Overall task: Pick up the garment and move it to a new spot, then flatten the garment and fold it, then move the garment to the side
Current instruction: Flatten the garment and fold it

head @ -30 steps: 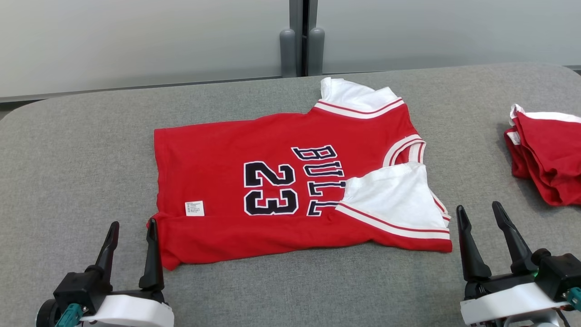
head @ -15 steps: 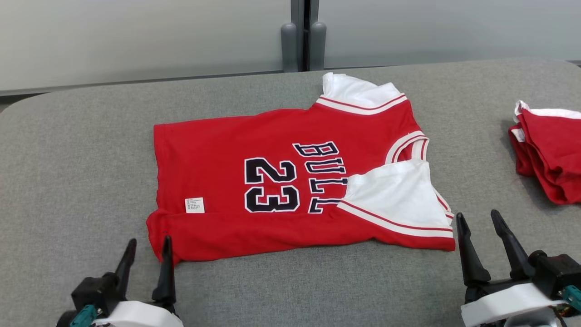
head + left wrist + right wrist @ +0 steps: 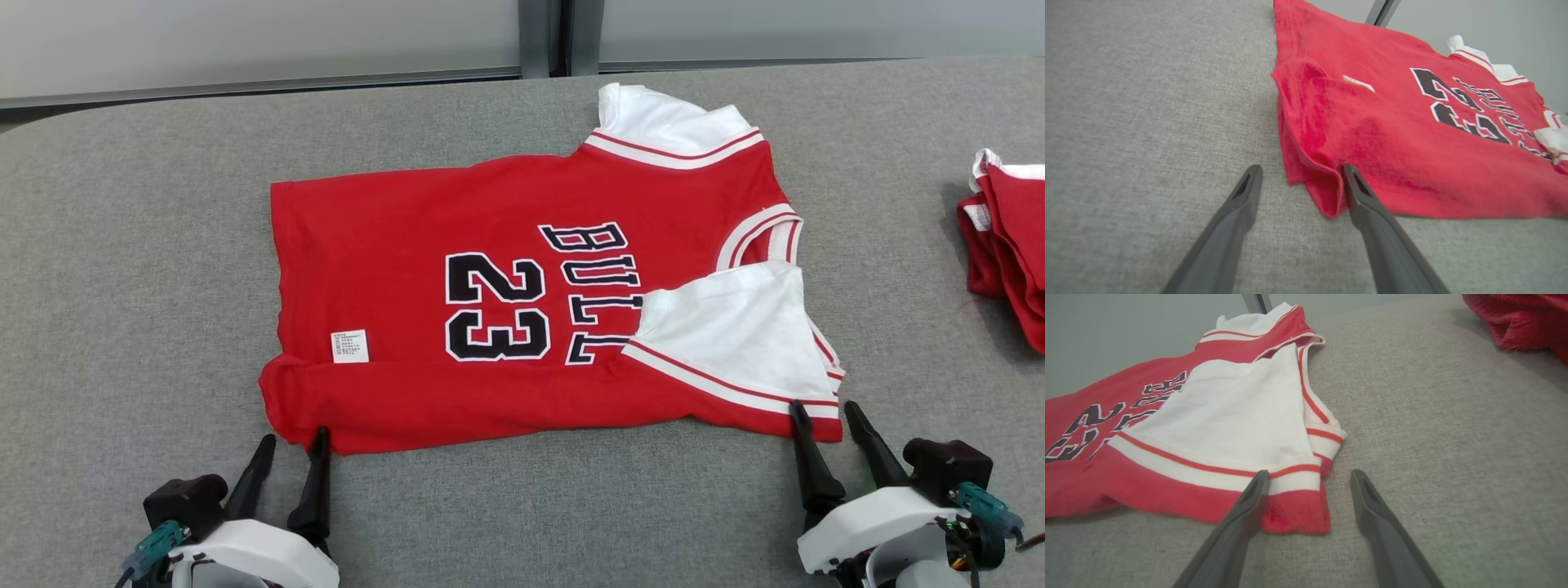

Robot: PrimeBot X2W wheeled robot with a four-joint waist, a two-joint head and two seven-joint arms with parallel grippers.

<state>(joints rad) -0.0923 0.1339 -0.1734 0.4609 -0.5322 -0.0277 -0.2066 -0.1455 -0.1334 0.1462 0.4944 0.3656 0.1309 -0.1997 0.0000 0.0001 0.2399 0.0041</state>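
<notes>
Closing in over the last second, the left gripper [image 3: 295,437] and right gripper [image 3: 824,406], fingers spread apart, now straddle the near corners of the red jersey [image 3: 392,245] lying on the grey table [image 3: 122,286], likely poised to pinch for a fold.

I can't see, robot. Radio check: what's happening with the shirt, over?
Left gripper open at near left corner of shirt; right gripper open at near right corner. Shirt spread on table, not gripped. Far right, red clothes pile, clear of path.

red folded pile [image 3: 1011,238] at right edge of grey table [image 3: 122,245]
</notes>
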